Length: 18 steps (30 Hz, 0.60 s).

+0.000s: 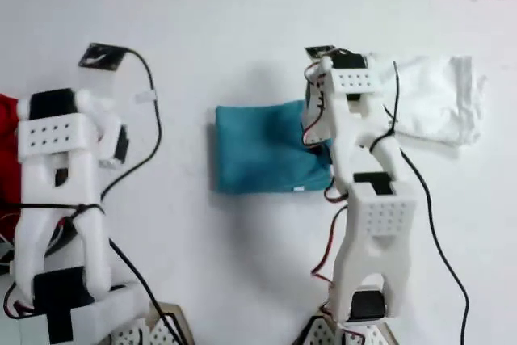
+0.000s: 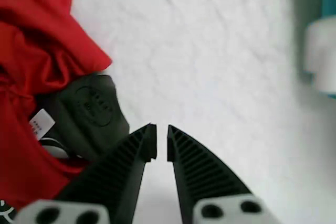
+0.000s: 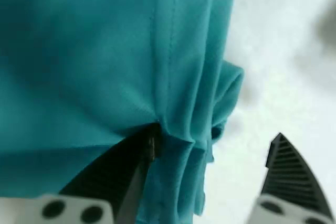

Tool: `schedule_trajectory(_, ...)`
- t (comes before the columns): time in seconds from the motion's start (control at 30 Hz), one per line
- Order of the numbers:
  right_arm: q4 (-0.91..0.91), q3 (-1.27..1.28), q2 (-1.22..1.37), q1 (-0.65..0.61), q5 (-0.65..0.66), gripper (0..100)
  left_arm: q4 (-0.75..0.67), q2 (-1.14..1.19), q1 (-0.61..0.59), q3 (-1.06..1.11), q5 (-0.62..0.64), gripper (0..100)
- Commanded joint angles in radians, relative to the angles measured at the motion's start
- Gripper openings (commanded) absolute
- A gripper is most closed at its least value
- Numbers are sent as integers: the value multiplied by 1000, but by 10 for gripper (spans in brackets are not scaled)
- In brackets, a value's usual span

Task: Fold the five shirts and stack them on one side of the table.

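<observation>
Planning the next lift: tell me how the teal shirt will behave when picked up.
Probably floppy: the teal shirt bunches into soft pleats at the right hand. Likely light, lying thin and flat on the table. Its folded layers may slip apart.

The high camera looks straight down over the whole table (image 1: pixel 242 264), sharing the red shirt (image 2: pixel 31 40) at the left edge with the close left wrist camera and the middle teal shirt (image 3: pixel 94 51) with the closer right one.

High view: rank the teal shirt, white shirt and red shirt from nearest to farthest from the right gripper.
1. Teal shirt: centre, its edge at the right gripper's jaws.
2. White shirt: close, on the right.
3. Red shirt: far left edge.
</observation>
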Motion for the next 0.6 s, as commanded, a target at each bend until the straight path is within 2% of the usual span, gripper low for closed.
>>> schedule_trajectory(0.0,50,-126,71,-12,-6,322,-11,-48,-41,-2,-31,65)
schedule_trajectory(0.27,82,-160,269,-2,2,300,-38,-48,-74,-12,-32,65)
schedule_trajectory(0.47,88,-153,275,2,29,5,-97,-48,-71,-12,-32,65)
schedule_trajectory(0.53,108,-158,271,4,35,35,-103,-48,-69,-12,-32,65)
schedule_trajectory(0.57,113,-161,269,10,37,19,-103,-48,-69,-12,-32,65)
